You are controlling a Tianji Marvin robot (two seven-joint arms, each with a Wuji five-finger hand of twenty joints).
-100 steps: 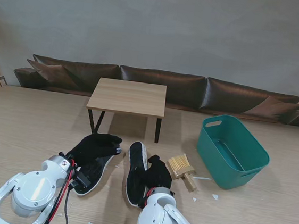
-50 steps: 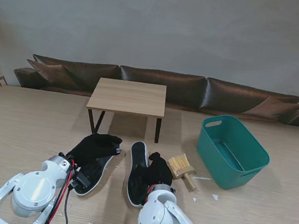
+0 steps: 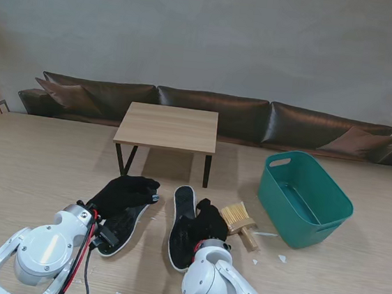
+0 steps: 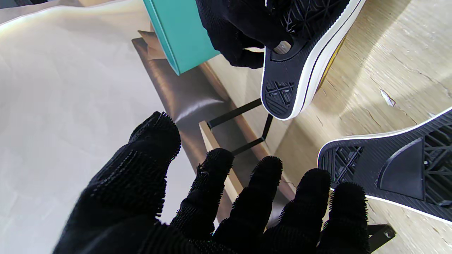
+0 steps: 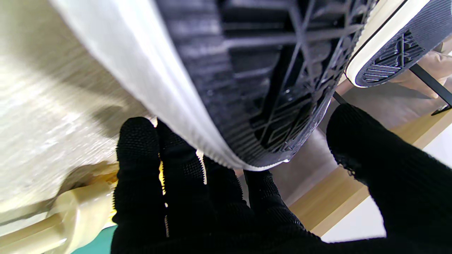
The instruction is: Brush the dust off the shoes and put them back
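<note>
Here, in the stand view, two black shoes lie sole-up near the table's near edge: the left shoe under the left hand, the right shoe gripped by the right hand. A brush lies just right of it, a green tub farther right. The left wrist view shows the left hand spread wide, holding nothing, beside its shoe. The right wrist view shows the right hand's fingers and thumb clasping the shoe's sole.
</note>
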